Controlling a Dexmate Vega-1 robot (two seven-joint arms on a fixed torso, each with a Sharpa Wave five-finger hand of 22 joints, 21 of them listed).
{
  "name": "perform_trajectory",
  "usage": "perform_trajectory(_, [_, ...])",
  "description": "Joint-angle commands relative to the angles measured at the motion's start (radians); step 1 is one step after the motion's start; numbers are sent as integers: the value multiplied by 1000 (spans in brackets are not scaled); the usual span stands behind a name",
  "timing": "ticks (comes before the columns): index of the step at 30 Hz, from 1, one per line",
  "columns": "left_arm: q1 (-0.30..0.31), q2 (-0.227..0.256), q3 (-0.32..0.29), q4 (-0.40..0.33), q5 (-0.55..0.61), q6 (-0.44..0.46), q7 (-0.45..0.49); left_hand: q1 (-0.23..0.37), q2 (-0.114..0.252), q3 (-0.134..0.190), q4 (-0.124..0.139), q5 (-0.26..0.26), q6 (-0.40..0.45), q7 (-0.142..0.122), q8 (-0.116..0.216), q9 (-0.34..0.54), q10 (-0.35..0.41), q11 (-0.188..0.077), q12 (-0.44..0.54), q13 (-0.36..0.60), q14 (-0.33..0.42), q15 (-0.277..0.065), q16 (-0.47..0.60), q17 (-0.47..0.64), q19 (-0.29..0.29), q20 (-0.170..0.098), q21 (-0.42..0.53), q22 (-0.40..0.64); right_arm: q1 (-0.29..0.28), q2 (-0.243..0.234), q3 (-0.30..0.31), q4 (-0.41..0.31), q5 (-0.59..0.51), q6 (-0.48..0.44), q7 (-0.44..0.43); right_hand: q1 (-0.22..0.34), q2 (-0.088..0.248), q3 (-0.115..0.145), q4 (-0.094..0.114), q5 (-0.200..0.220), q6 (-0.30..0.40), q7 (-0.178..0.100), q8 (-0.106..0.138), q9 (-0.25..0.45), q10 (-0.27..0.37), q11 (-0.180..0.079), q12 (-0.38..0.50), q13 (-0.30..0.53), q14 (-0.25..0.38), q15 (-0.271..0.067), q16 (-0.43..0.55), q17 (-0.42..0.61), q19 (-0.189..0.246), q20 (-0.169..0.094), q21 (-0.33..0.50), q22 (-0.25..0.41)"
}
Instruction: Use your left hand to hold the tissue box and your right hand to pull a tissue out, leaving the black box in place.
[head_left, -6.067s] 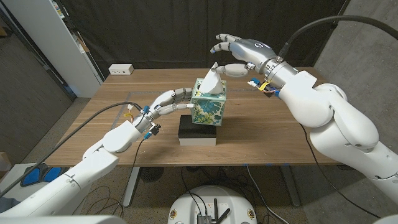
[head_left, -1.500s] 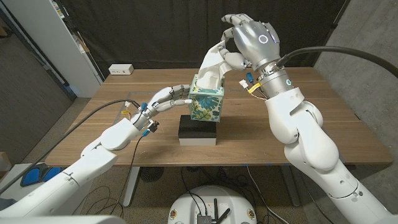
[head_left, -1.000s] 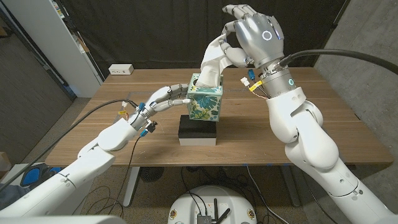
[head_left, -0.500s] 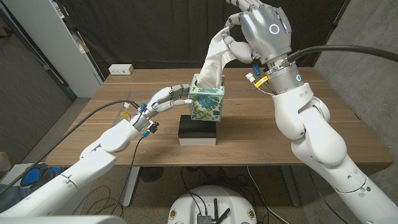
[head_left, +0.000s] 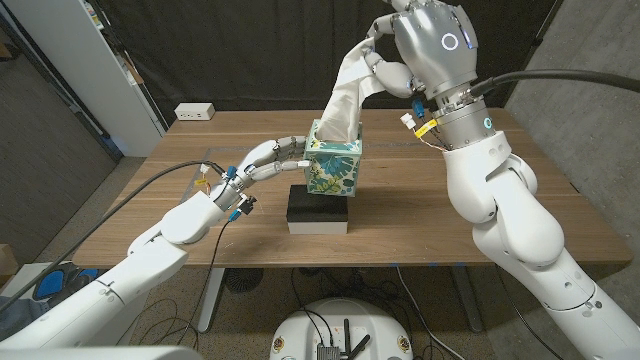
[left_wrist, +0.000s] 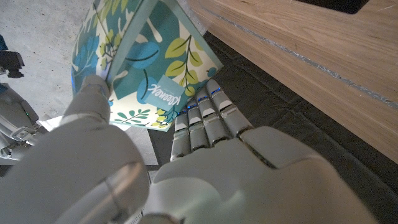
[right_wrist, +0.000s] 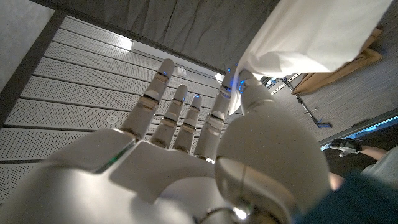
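At frame centre, the tissue box (head_left: 333, 166) is held in the air above the black box (head_left: 318, 211) on the wooden surface (head_left: 420, 200), the left hand (head_left: 268, 160) grasping its side. In the upper right of the frame the right hand (head_left: 425, 45) pinches the tissue (head_left: 345, 95), drawn taut from the slot. The sheet is probably light, soft and easily torn, so hold near its upper edge; the light cardboard box likely lifts unless braced

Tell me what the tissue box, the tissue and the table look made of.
Tissue box: probably cardboard, smooth printed leaf pattern, sharp folded edges. Tissue: thin, soft white paper, draping in folds from the right hand. Table: wood or wood veneer, matte, with visible grain.
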Motion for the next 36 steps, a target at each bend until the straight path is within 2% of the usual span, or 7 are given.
perform_trajectory(1, [20,8,-11,-17,3,-5,5,58,63,2,-2,4,7,1,1,4,2,-9,-3,3,4,-18,6,6,1,5,-4,4,-34,2,14,-23,-16,-3,-46,-3,2,0,0,2,3,-7,-1,2,7,-5,-2,1,3,-66,-3,3,0,2,-3,5])
perform_trajectory(8, [-3,-6,8,5,-5,-11,-13,59,63,2,-2,4,7,0,1,4,3,-7,-3,3,2,-16,6,6,1,5,-4,4,-43,14,19,-26,-34,-13,-49,-4,3,0,0,2,3,-9,-1,2,9,-6,-2,2,3,-66,-3,3,0,1,-3,5])
perform_trajectory(21, [-14,-12,14,-5,12,-10,-8,59,63,1,-1,4,7,1,1,4,3,-9,-3,3,5,-17,7,6,1,6,-4,4,-48,23,33,-43,-72,-21,-69,-8,3,-2,-1,1,0,-13,-2,0,9,-9,-5,2,2,-66,-4,4,-1,5,-6,5])
perform_trajectory(28, [-6,-15,4,2,12,-22,4,60,64,2,-1,4,7,-1,0,4,2,-8,-4,3,6,-18,8,5,1,6,-4,4,-38,49,10,-20,-118,-36,-120,-10,3,-3,-1,1,2,-13,-1,0,9,-10,-6,3,3,-66,-5,3,0,4,-7,5])
perform_trajectory(32, [2,-10,-3,1,5,-20,5,60,64,2,-1,4,7,0,0,4,3,-10,-4,3,5,-17,7,5,1,6,-4,4,-25,54,-3,-10,-147,-41,-112,-11,3,-3,-1,1,2,-14,-1,-1,9,-8,-7,3,3,-66,-6,3,1,4,-8,5])
perform_trajectory(33, [4,-8,-6,1,8,-20,7,60,64,2,-1,4,7,-1,0,4,3,-10,-4,3,4,-18,7,5,1,6,-4,4,-23,58,-6,2,-139,-40,-144,-11,4,-3,-1,1,4,-15,-1,-1,8,-10,-8,3,3,-66,-6,3,1,4,-8,5])
perform_trajectory(36, [9,-5,-12,1,4,-17,10,61,64,2,-1,4,7,-1,0,4,3,-10,-4,3,4,-17,7,5,1,5,-4,4,-18,63,-9,4,-125,-41,-144,-12,3,-3,-1,1,4,-15,-1,-1,9,-9,-8,3,3,-67,-6,3,1,4,-9,5])
